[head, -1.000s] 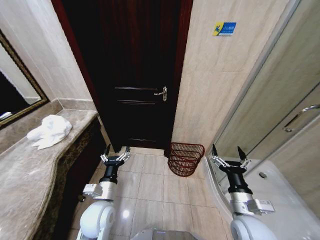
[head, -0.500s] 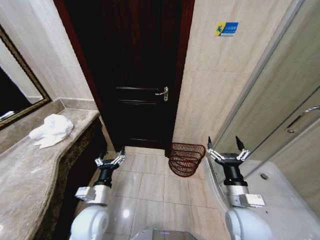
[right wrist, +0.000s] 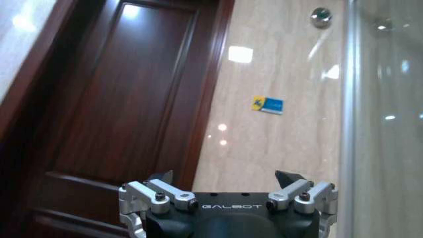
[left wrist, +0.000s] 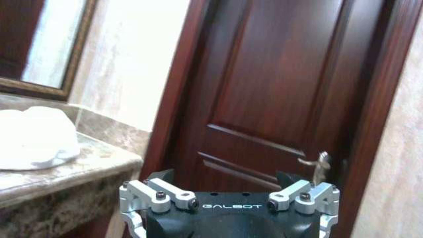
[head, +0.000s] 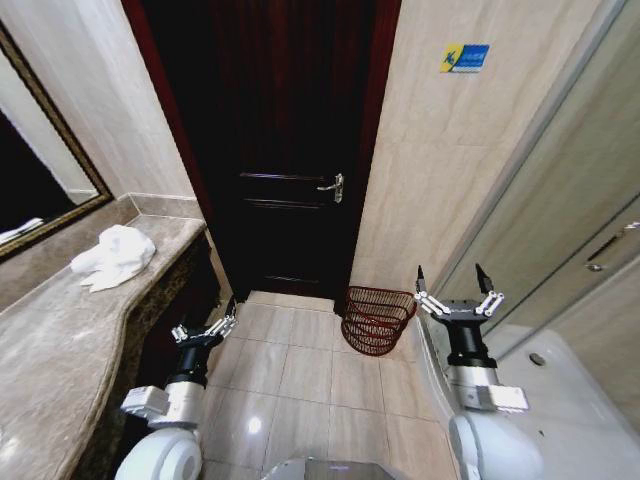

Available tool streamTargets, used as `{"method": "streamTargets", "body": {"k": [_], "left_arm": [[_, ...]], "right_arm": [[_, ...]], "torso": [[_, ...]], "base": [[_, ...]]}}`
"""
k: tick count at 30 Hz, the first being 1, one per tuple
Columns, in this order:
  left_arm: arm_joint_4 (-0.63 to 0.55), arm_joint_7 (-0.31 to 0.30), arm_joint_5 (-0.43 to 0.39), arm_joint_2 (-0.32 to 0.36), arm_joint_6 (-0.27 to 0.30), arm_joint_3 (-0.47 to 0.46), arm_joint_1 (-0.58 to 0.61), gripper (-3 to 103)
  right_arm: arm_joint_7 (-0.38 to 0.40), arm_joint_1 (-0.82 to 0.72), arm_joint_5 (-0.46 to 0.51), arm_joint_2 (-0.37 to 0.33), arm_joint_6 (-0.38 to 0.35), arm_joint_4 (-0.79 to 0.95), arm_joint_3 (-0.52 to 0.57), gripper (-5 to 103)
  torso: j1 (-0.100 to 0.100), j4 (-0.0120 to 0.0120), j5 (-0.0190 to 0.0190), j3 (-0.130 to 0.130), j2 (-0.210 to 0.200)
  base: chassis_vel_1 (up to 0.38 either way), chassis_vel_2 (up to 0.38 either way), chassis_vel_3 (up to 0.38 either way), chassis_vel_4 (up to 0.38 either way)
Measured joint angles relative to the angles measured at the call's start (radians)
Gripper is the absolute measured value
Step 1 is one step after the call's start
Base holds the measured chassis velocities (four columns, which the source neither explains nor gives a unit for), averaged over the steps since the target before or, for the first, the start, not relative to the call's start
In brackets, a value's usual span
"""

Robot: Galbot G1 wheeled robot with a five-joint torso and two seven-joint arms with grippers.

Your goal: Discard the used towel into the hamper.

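Observation:
A crumpled white towel point(head: 114, 256) lies on the marble counter point(head: 60, 350) at the left, near the counter's far end; the left wrist view shows the towel point(left wrist: 33, 138) on the same counter. The hamper point(head: 376, 319), a small reddish-brown wire basket, stands on the tiled floor by the wall to the right of the dark door. My left gripper point(head: 204, 326) is open, raised above counter height, to the right of the towel. My right gripper point(head: 458, 292) is open, raised just right of the hamper, holding nothing.
A dark wooden door point(head: 285, 150) with a lever handle point(head: 333, 187) is straight ahead. A framed mirror point(head: 40, 170) hangs over the counter. A glass shower screen point(head: 560, 200) and a white tub point(head: 575, 400) are at the right. Tiled floor point(head: 300, 380) lies open between counter and tub.
The whole picture has shifted, so the camera has moved. My left gripper has moved leftward toward the counter's front. My right gripper has risen a little.

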Motion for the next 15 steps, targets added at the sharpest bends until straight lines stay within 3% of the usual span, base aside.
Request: {"method": "streamTargets", "body": {"k": [8, 15], "left_arm": [[0.01, -0.019, 0.028, -0.046, -0.009, 0.015, -0.026, 100], [0.022, -0.021, 0.074, -0.072, -0.034, 0.011, -0.032, 100]], "right_arm": [[0.002, -0.035, 0.031, 0.0, -0.002, -0.012, 0.015, 100], [0.004, -0.019, 0.139, 0.003, -0.036, -0.029, 0.03, 100]], "torso": [[0.0, 0.0, 0.0001, 0.0, 0.0], [0.0, 0.0, 0.0001, 0.0, 0.0]], "base": [[0.061, 0.054, 0.059, 0.061], [0.086, 0.084, 0.08, 0.097]]}}
